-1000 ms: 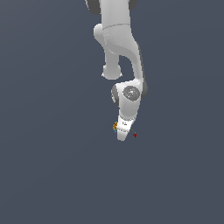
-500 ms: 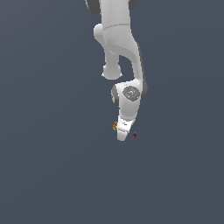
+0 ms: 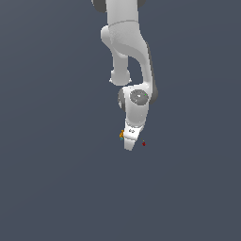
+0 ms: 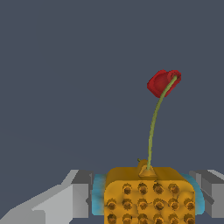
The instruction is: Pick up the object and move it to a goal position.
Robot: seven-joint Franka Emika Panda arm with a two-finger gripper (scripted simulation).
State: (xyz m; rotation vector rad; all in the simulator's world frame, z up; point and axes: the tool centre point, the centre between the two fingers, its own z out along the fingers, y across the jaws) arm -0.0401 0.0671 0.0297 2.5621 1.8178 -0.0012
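The object [image 4: 148,194] is an orange-yellow studded lump with cyan patches on both sides, and it fills the gap between my grey fingers [image 4: 78,197]. My gripper [image 4: 148,205] is shut on the object. In the exterior view the object [image 3: 122,134] is a tiny orange speck with a cyan fleck at the left side of the white gripper [image 3: 128,146], which points downward. Most of the object is hidden behind the hand there.
A small red blob [image 4: 163,82] sits at the end of a thin green line that rises from the object; it appears as a red dot [image 3: 143,143] just to the exterior view's right of the gripper. Plain dark grey surroundings lie all around.
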